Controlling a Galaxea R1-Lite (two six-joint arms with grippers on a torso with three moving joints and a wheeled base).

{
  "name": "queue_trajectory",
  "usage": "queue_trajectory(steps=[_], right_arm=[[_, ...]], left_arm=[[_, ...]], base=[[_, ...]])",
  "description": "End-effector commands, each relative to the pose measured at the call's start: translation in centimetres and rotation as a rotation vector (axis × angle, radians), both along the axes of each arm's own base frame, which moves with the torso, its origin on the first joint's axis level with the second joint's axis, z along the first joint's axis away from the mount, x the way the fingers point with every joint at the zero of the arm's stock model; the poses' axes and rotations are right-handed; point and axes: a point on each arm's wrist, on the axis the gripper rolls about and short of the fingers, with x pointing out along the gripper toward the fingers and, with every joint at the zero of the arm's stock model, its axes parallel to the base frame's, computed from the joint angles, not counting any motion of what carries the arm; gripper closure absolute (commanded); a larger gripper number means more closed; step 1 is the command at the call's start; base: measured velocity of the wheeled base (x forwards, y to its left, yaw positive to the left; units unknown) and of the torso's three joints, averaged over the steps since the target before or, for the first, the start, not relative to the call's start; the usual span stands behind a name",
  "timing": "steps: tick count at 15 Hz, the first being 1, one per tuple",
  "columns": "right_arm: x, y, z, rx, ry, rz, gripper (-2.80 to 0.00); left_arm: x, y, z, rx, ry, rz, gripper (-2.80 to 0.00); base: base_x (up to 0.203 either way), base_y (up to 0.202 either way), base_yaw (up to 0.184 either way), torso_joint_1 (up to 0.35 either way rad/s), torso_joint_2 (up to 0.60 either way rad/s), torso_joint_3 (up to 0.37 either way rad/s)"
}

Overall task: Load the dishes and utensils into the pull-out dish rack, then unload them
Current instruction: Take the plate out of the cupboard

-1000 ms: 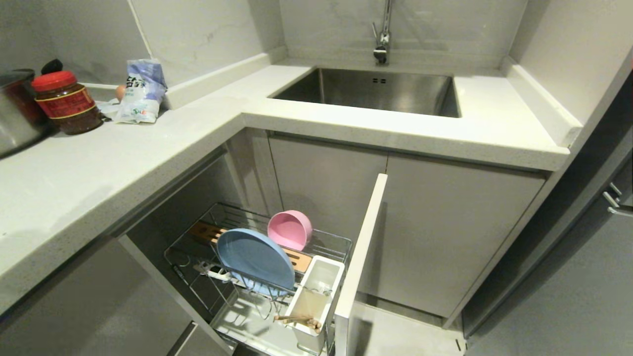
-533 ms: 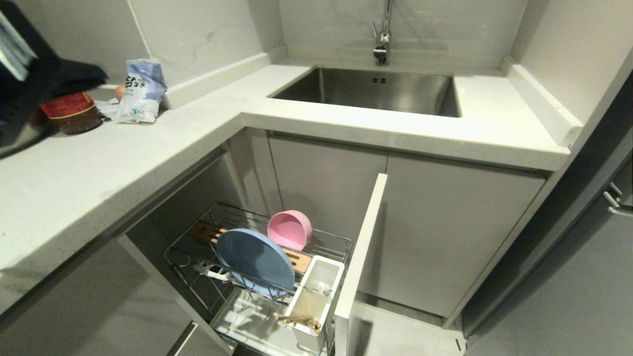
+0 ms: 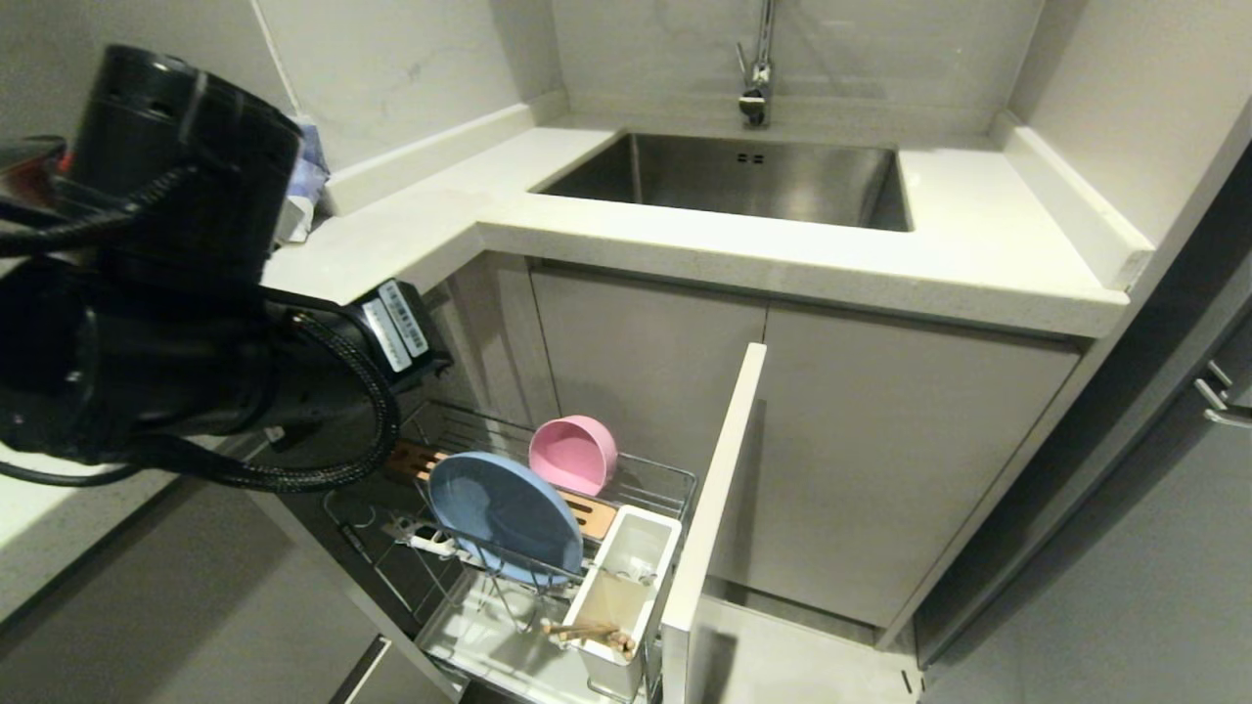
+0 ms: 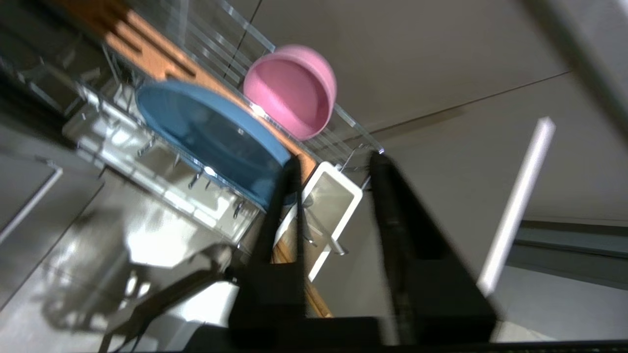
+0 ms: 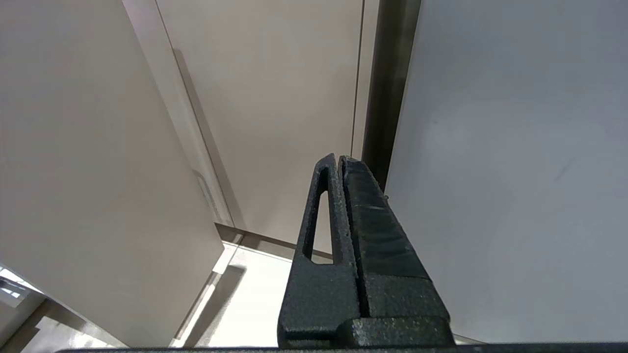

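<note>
Chopsticks lean in the white utensil cup of the pull-out dish rack, tips low. Blue plate stands on edge beside the pink bowl. Left tool hovers above, fingers narrowly parted, empty; right tool is closed.

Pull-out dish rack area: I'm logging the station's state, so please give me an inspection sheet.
Surface: pale countertop, bare near the steel sink.
Job's things: pull-out dish rack is open; blue plate on edge, pink bowl behind it, chopsticks in the white utensil cup.
Clutter: white bag, partly hidden.
Grippers: left tool open, empty, facing the rack; right tool shut, near cabinet doors.
Cables: braided cable loops along the left arm.
Surroundings: faucet, grey cabinets.
</note>
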Motion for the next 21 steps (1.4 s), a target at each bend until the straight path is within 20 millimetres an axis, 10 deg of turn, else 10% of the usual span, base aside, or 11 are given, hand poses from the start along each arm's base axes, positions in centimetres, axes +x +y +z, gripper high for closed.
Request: queue_trajectory(steps=[1, 11, 19, 20, 21], right_arm=[[0.2, 0.0, -0.7, 0.0, 0.025, 0.001, 0.0], [0.2, 0.0, -0.7, 0.001, 0.025, 0.001, 0.0], [0.2, 0.0, -0.7, 0.001, 0.025, 0.001, 0.0], [0.2, 0.0, -0.7, 0.0, 0.025, 0.001, 0.0], [0.2, 0.0, -0.7, 0.0, 0.025, 0.001, 0.0]], left_arm=[[2.2, -1.7, -2.7, 0.046, 0.088, 0.016, -2.8], [7.8, -5.1, -11.6, 0.114, 0.325, 0.127, -2.8], [11.0, -4.3, -13.9, 0.102, 0.328, 0.196, -2.8], [11.2, -4.3, -14.1, 0.105, 0.332, 0.198, -2.33], [11.3, -4.4, -14.3, 0.108, 0.334, 0.196, 0.0]], base=[[0.0, 0.0, 0.0, 0.0, 0.0, 0.0], [0.0, 0.0, 0.0, 0.0, 0.0, 0.0], [0.0, 0.0, 0.0, 0.0, 0.0, 0.0], [0.0, 0.0, 0.0, 0.0, 0.0, 0.0], [0.0, 0.0, 0.0, 0.0, 0.0, 0.0]])
